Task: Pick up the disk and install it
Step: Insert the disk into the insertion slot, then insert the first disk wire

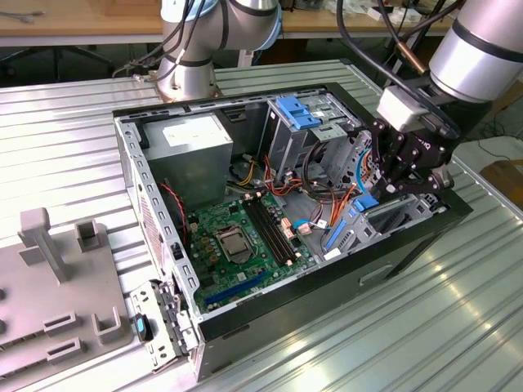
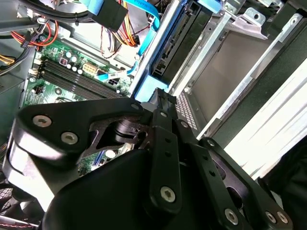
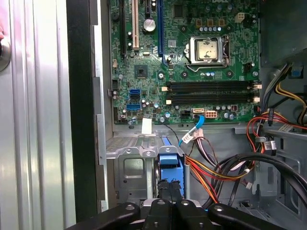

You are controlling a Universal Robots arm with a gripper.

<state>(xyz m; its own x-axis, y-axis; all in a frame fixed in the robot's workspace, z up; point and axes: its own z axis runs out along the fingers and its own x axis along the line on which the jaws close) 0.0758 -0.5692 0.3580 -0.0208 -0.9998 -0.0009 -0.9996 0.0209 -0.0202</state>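
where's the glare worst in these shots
Exterior view: glare streaks the ribbed table beside the case. Second wrist view: the table burns out white, the gripper is dark. First wrist view: the motherboard is evenly lit.

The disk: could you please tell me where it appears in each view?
Exterior view: the disk sits in the bay at the exterior view's right, under the gripper.
Second wrist view: its blue rail runs away from the gripper's tips.
First wrist view: its blue end lies just beyond those tips.
Shared landmark: the green motherboard.
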